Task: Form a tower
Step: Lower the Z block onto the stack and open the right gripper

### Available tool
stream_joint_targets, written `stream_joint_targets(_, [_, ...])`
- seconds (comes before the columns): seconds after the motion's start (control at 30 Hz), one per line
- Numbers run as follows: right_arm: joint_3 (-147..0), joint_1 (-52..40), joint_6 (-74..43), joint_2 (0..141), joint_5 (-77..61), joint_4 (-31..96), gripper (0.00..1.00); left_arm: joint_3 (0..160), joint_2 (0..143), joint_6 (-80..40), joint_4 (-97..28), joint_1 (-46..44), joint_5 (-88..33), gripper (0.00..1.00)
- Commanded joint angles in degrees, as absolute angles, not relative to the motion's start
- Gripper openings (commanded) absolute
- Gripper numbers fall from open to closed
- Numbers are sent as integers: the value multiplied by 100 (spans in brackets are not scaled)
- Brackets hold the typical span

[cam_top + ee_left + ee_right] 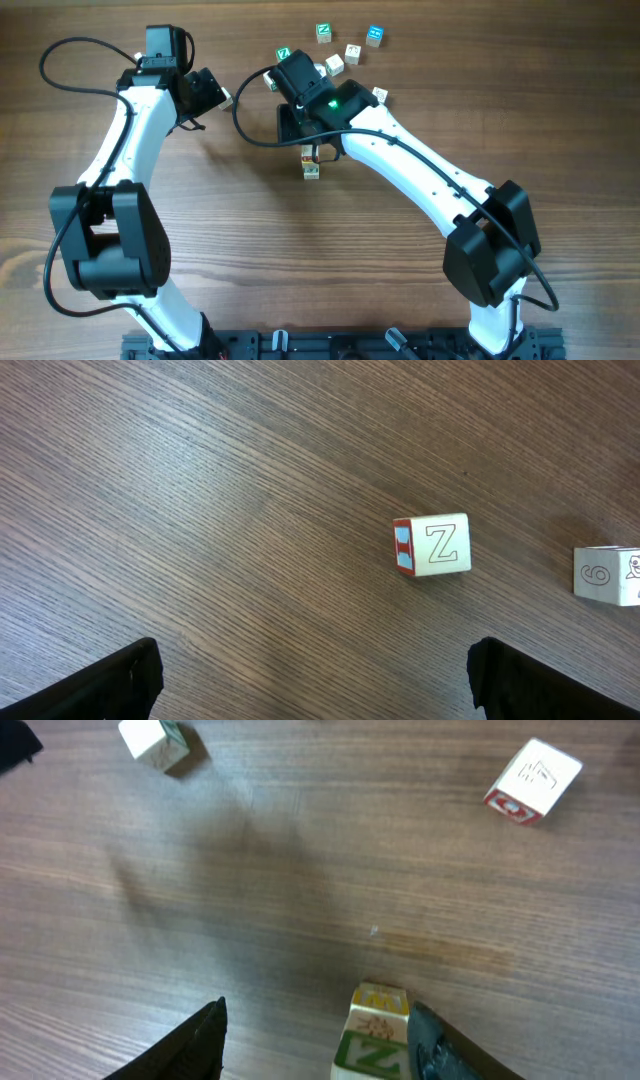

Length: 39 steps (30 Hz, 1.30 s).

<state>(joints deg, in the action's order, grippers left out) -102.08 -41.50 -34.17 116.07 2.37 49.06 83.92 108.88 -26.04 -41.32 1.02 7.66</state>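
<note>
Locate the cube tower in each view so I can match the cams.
Overhead: tower near picture centre, slightly above the middle.
Left wrist: not in it.
Right wrist: bottom edge, right of centre, between the right gripper fingers, nearer one.
Shared landmark: the right gripper at the tower, in the overhead and right wrist views.

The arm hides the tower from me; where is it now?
Overhead, the tower stands mid-table by the right gripper; the right wrist view shows it between the jaws, close to the image-right one.
</note>
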Motion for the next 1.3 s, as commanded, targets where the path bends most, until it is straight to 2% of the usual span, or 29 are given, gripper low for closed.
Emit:
stream_joint_targets(0.0, [-10165,-4178,-3319,11692,80,5017,59,8355,10958,-2578,-4132,102,803,100])
stream_joint_targets(0.6, [-10165,-4178,-3317,11692,-294,5170,63,8355,10958,-2578,-4132,102,803,100])
stream_joint_targets(0.8, [-10165,-4130,-3603,11692,707,5100,64,8355,10958,-2578,-4132,102,803,100])
stream_joint_targets(1.03, [-10165,-4088,-3728,11692,134,5828,65,8357,10958,-2578,-4132,102,803,100])
stream_joint_targets(1.27, [-10165,-4093,-3444,11692,-14,5769,61,8355,10958,-2578,-4132,102,803,100])
